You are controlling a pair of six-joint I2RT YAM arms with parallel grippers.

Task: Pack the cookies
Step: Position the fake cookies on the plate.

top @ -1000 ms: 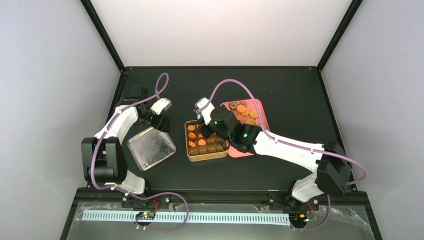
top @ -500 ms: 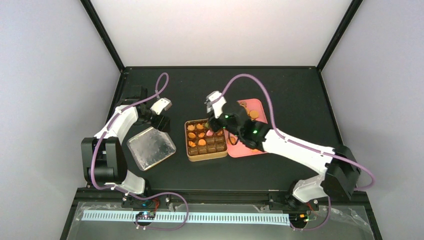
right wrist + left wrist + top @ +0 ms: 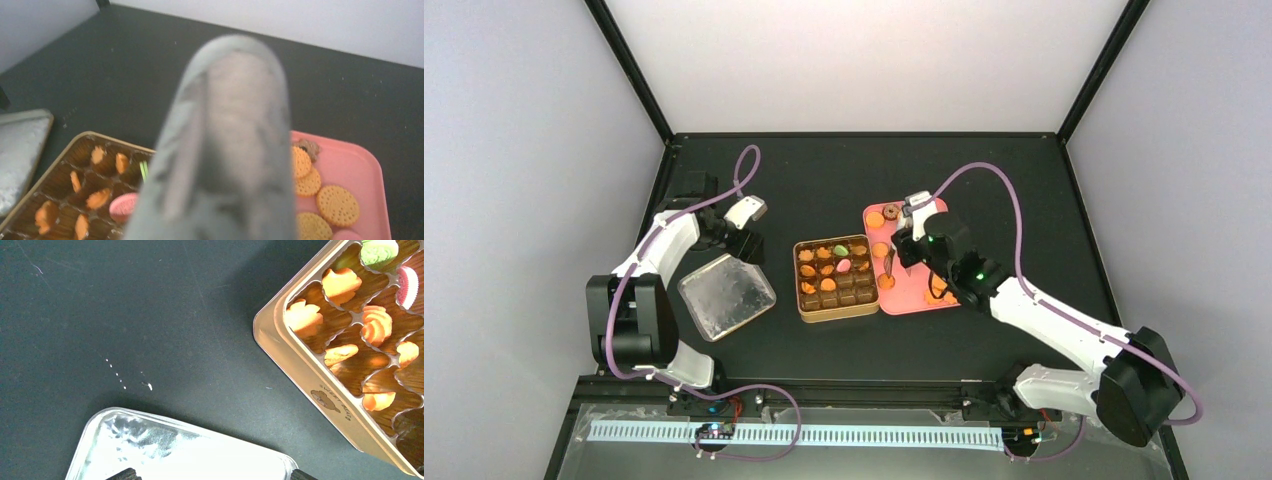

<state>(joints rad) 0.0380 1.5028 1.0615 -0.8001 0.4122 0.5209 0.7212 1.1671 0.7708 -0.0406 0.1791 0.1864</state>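
Our right gripper [image 3: 901, 243] clasps the tongs [image 3: 235, 140] over the pink tray [image 3: 919, 300], where loose cookies [image 3: 880, 249] lie. Others already sit in the tin [image 3: 836, 312]. We'd lower the tips squarely around one cookie and squeeze gently, since crumbs come easily. Our left gripper [image 3: 749, 245] hangs wide beside the lid [image 3: 724, 295].

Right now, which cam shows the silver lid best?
Top external: the whole silver lid shows, all four corners, lying flat left of the tin. Left wrist catches only one edge and two corners of it at the frame bottom. Right wrist has just one corner at its left edge.
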